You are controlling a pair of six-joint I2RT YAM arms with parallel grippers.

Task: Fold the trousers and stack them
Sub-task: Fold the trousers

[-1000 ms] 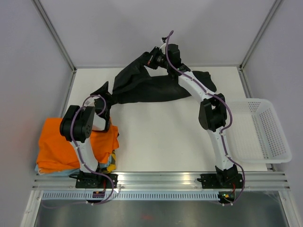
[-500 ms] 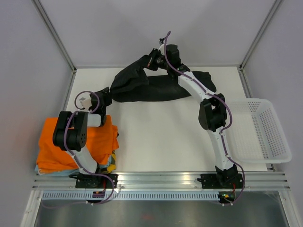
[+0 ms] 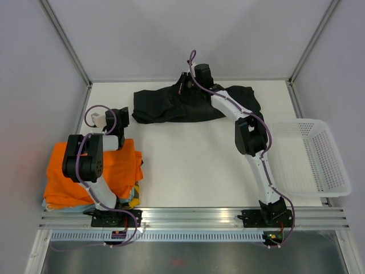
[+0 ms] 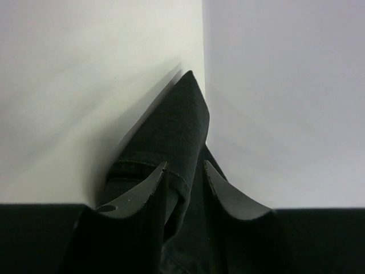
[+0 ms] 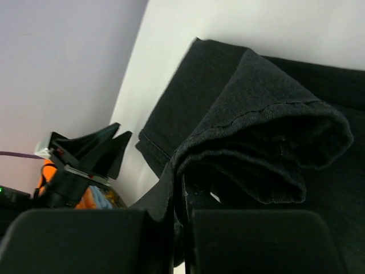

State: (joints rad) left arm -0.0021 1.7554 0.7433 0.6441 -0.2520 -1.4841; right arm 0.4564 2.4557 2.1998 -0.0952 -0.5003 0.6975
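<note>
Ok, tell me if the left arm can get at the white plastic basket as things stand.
Probably not: the white plastic basket sits at the table's right edge, beyond the right arm, across from the left claw.

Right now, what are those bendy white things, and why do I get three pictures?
They are robot arms, a left arm and a right arm, bolted at a white table's near edge. One picture looks down from above; the other two come from a small camera on each wrist, showing its own fingers. On the table lie black long-legged fabric trousers; at the sides sit a pile topped by a bright orange garment and a white plastic mesh basket. The right gripper is shut on the trousers. The left gripper has nothing between its fingers.
</note>
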